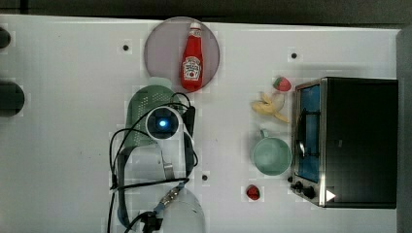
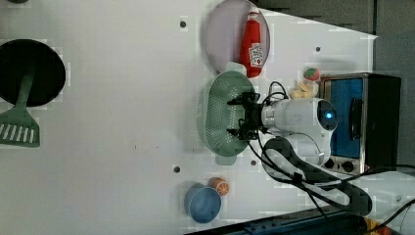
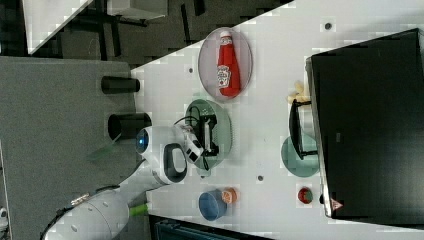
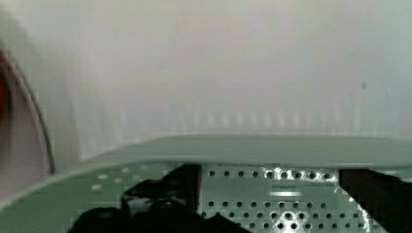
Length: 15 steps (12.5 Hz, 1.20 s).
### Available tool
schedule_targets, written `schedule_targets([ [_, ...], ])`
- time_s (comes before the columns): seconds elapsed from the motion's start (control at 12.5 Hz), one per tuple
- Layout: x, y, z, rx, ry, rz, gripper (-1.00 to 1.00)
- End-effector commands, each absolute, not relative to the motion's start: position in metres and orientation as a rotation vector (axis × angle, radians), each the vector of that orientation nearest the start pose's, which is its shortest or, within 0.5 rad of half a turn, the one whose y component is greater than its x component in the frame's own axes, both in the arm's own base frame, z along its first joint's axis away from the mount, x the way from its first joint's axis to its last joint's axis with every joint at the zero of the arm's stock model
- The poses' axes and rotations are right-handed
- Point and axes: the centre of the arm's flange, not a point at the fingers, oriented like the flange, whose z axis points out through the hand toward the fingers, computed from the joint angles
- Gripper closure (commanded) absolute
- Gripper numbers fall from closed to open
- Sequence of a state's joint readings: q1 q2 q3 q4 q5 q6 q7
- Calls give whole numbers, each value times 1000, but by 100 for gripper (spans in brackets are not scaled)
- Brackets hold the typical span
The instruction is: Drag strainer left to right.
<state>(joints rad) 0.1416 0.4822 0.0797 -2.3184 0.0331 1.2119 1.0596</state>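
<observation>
- Closest to the wrist camera, the gripper (image 2: pixel 234 117) hangs inside the strainer (image 2: pixel 215 115) with its fingers (image 4: pixel 369 194) spread wide and released, grasping nothing; perforated floor shows between them.
- Around it, the strainer sits on the white table (image 1: pixel 63 145), and in the left view both fingertips stand over its holed bottom.
- Just beyond the strainer's rim lies a grey plate (image 1: pixel 163 46) with a ketchup bottle (image 1: pixel 193 58) lying on it, the bottle's base near the strainer.
- Farther off, on the top view's right of the strainer, stand a mint-green mug (image 1: pixel 271 155), a peeled banana (image 1: pixel 268 106) and a strawberry (image 1: pixel 282 84).
- Farthest from the strainer that way is the toaster oven (image 1: pixel 354 141).
</observation>
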Motion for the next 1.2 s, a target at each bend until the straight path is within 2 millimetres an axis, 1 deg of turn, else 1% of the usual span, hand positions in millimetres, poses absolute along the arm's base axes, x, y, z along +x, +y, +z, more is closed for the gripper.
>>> schedule_targets([
  [0.08,487,78,143,-2205,2239,48,-100],
  [0.24,484,52,141,-2211,2259,35,-100],
  [0.48,486,14,141,-2208,2289,3,-100],
  [0.88,483,-49,143,-2273,2273,-41,-100],
  [1.04,481,-71,146,-2275,2285,-60,-100],
  [1.2,480,-86,147,-2278,2292,-73,-100],
])
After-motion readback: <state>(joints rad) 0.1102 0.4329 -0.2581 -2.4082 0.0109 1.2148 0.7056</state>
